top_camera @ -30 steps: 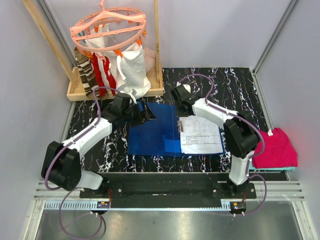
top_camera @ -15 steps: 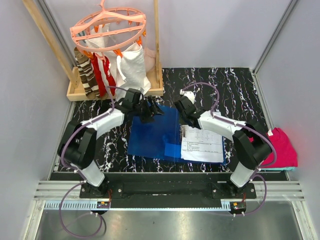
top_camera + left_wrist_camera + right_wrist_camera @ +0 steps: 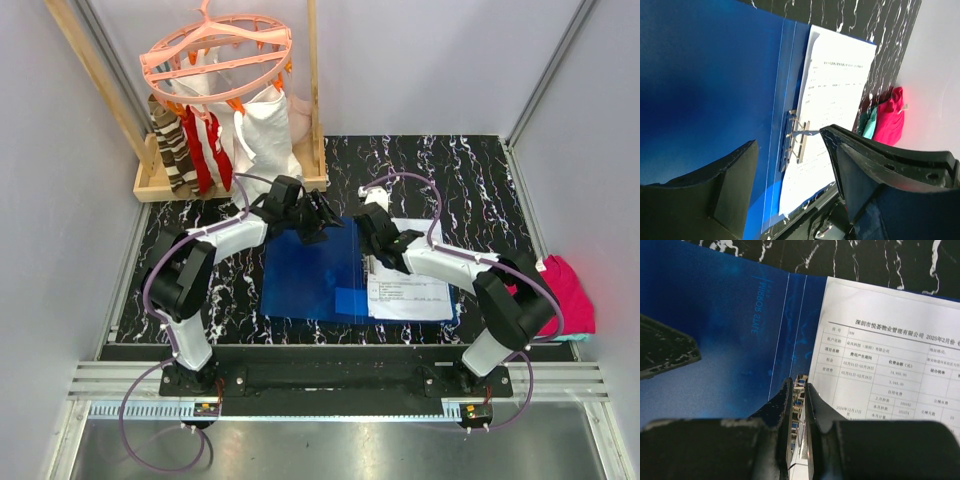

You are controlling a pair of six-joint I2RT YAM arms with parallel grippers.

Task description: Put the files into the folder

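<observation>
Folder (image 3: pixel 305 270) lies open and flat on the table (image 3: pixel 470 180), mid-way btw your two arms. Files (image 3: pixel 410 295) sit on its right half, left edge along the spine, next to the metal clip (image 3: pixel 796 134).

Your left gripper (image 3: pixel 325 222) is over the far edge of the left flap, fingers spread wide w/ nothing btw them, only blue cover below.

Your right gripper (image 3: pixel 797 382) is right at the spine by the files' top-left corner, fingers pressed nearly together w/ a thin slit. Clip shows thru that slit; can't tell if it's touched.
</observation>
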